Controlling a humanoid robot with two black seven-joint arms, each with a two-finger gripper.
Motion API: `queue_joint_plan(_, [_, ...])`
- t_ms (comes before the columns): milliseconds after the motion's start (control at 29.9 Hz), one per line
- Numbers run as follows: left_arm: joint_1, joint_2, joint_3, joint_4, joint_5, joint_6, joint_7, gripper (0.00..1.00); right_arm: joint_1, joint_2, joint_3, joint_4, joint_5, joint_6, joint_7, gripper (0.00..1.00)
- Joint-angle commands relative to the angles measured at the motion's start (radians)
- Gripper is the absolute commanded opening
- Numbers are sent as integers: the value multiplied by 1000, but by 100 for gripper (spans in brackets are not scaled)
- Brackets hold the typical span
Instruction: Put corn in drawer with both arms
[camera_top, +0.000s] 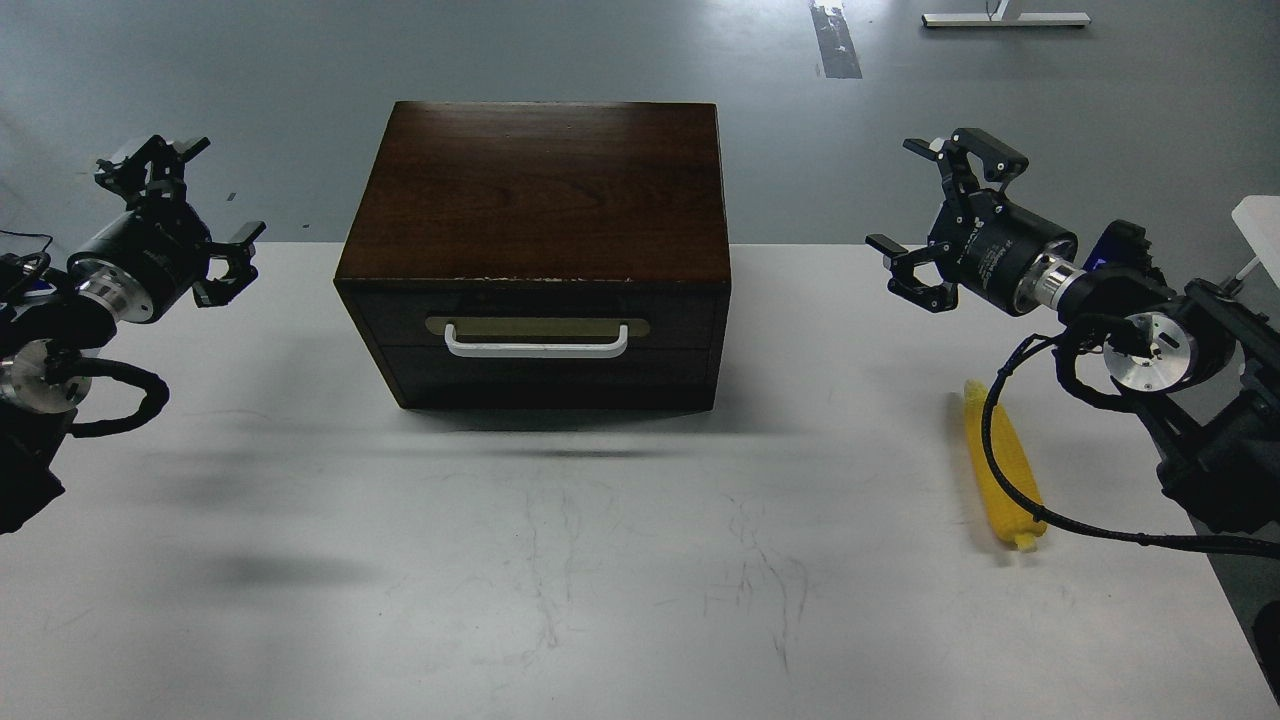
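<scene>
We find the drawer (536, 340) shut, at frame centre. The corn (1008, 470) lies on the table (600, 560), lower right. Our left gripper (185, 200), upper left, and right gripper (935, 215), upper right, both gape wide, holding nothing.

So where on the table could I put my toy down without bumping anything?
The wide bare stretch of white table in front of the dark brown wooden box is free, and so is the strip left of the box. The right side is crowded: the yellow toy corn cob lies there under a black cable.
</scene>
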Motion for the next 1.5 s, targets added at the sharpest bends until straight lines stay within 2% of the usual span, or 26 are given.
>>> queue_joint_plan(0, [-4,1,0,0,0,0,2,98,0,4,-3,-1,-3,0,0,100])
queue_joint_plan(1471, [-8,30,6,-8,15,0,-2,98,2,-54,-4,-3,2,-3,0,100])
